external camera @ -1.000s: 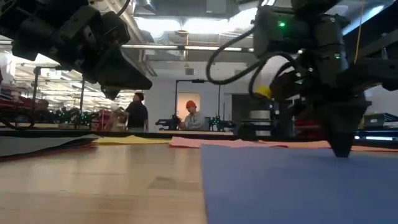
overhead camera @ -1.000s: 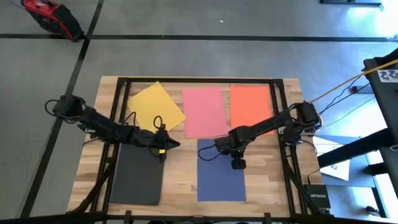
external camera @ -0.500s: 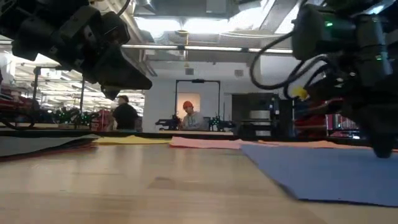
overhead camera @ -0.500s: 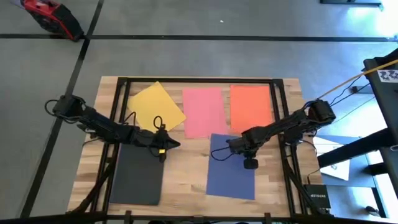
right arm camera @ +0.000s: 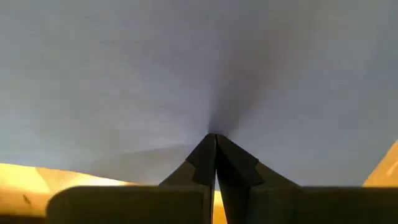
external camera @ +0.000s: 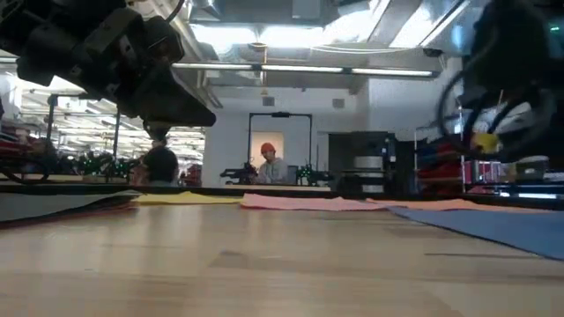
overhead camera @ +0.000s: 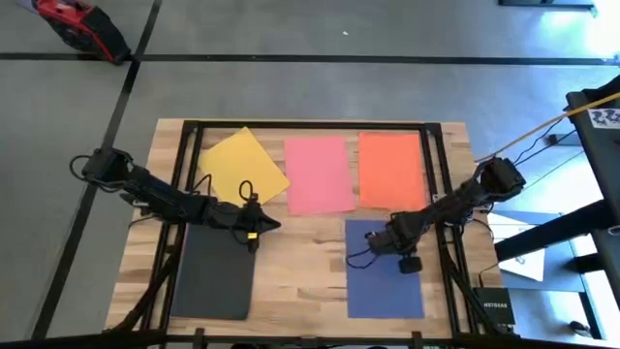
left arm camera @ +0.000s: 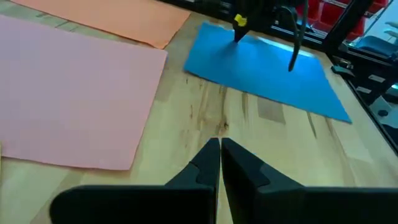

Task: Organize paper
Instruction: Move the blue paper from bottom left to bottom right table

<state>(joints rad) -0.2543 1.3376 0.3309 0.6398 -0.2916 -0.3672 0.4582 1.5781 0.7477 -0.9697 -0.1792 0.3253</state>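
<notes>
Paper sheets lie flat on the wooden table (overhead camera: 291,242) in the high view: a yellow sheet (overhead camera: 242,165), tilted, at upper left; a pink sheet (overhead camera: 319,174) at upper centre; an orange sheet (overhead camera: 390,170) at upper right, just beside the pink one; a black sheet (overhead camera: 213,271) at lower left; and a dark blue sheet (overhead camera: 384,276) at lower right, below the orange one. The right gripper (overhead camera: 389,236) is positioned over the upper part of the dark blue sheet, its fingers together with the tips pressed onto the paper surface, as the right wrist view confirms. The left gripper (overhead camera: 274,226) sits above bare wood at frame centre-left, near the upper right corner of the black sheet, its fingers closed on nothing.
</notes>
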